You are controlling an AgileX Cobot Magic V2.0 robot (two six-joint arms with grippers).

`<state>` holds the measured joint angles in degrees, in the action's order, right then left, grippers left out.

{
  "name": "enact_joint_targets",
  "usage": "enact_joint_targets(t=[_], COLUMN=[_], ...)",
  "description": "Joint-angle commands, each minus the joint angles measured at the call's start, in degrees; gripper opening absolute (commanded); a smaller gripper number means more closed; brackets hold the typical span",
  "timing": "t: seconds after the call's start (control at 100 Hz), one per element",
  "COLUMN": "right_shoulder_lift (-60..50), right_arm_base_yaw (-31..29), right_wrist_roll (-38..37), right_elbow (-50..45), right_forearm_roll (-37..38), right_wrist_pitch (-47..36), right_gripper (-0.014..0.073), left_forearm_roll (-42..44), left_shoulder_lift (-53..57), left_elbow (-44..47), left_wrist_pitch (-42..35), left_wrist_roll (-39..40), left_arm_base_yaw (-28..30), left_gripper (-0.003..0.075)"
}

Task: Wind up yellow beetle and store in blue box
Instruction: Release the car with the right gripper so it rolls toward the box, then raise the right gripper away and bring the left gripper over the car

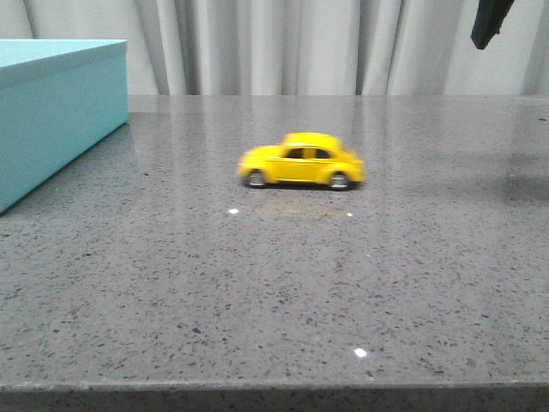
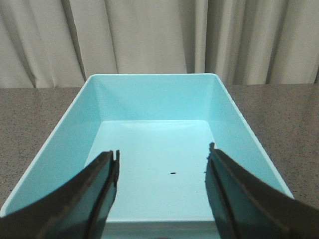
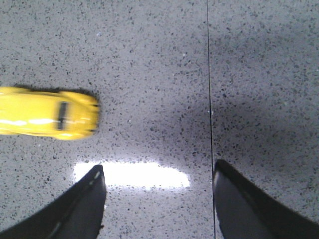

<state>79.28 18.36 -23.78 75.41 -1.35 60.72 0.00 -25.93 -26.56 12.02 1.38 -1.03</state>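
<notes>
The yellow beetle [image 1: 302, 162] stands on its wheels in the middle of the grey speckled table, side-on to the front camera and slightly blurred. It also shows in the right wrist view [image 3: 47, 113], apart from the fingers. My right gripper [image 3: 158, 172] is open and empty, high above the table; only a dark tip [image 1: 490, 22] shows in the front view. The blue box [image 1: 53, 107] stands at the left. Its open inside [image 2: 154, 159] is empty but for a tiny dark speck. My left gripper [image 2: 162, 157] is open and empty above it.
Pale curtains [image 1: 292, 43] hang behind the table's far edge. The table's front edge [image 1: 274, 390] runs along the bottom of the front view. A thin seam [image 3: 209, 74] crosses the tabletop under the right gripper.
</notes>
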Motion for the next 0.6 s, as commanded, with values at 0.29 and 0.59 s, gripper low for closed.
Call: enact_joint_targets(t=[0.29, 0.59], right_shoulder_lift=[-10.1, -21.0], right_arm_base_yaw=[3.6, 8.8], right_wrist_roll=[1.1, 1.1], right_elbow=[-2.3, -13.2], right_forearm_roll=[0.3, 0.4], right_wrist_pitch=[-16.4, -23.6], right_gripper=[0.0465, 0.0465], left_forearm_roll=[-0.6, -0.4], left_shoulder_lift=[-3.2, -12.7], left_elbow=[-3.9, -12.1], left_wrist_pitch=[-0.1, 6.0], left_wrist_roll=[0.5, -3.3], left_arm_base_yaw=[-0.8, -11.3], left_gripper=[0.0389, 0.0390])
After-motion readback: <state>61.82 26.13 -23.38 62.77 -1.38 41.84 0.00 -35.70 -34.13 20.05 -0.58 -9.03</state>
